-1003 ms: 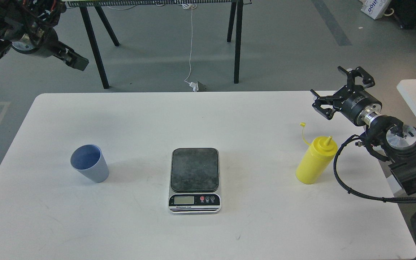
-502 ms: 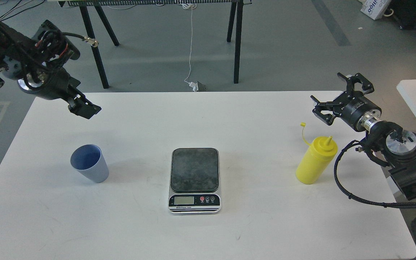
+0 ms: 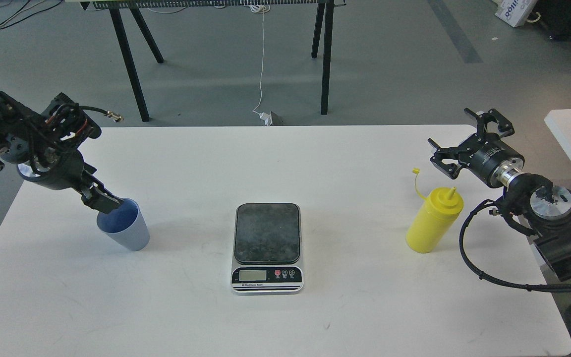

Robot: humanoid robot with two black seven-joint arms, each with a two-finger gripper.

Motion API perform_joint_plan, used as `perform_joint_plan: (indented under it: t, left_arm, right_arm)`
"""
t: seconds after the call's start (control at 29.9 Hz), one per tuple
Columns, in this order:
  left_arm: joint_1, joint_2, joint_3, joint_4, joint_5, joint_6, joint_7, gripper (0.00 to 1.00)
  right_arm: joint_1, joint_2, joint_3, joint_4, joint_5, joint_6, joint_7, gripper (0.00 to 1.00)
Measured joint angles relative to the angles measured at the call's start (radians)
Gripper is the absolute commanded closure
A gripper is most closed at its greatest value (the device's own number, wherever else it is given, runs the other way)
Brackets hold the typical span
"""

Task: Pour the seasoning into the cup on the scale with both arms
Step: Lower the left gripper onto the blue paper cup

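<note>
A white table [image 3: 345, 163] is seen from above, with a grey floor beyond it. In the middle stands a flat kitchen scale [image 3: 267, 247], its dark weighing plate bare and its silver front with a small display facing the viewer. Well to its left, a light blue-grey cup [image 3: 126, 229] stands upright on the table, not on the scale. The left gripper [image 3: 103, 203] reaches down from the left edge to the cup's rim; it appears to touch or overlap the far-left rim, but its fingers are dark and cannot be told apart, so I cannot tell whether they are apart or together. Well to the right of the scale stands a yellow squeeze bottle [image 3: 433, 220], its tethered cap hanging open. The right gripper [image 3: 466, 136] hovers just behind the bottle, its fingers spread apart, holding nothing.
</note>
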Motion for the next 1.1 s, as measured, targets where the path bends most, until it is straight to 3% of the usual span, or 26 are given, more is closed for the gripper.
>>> perform_joint_plan:
  t: [0.37,1.0,1.1]
  left_arm:
    - [0.059,-0.081,-0.005,0.128,-0.007,0.0,0.0,0.0]
    - [0.127,-0.135,-0.008,0.199,-0.018,0.0,0.0,0.03]
    - [0.132,-0.135,-0.008,0.204,-0.02,0.0,0.0,0.07]
  right_arm:
    - [-0.013,-0.002,0.004,0.002,0.001,0.0,0.0,0.02]
    - [-0.028,-0.009,0.005,0.002,0.001,0.0,0.0,0.02]
    - [-0.031,-0.009,0.005,0.003,0.001,0.0,0.0,0.02]
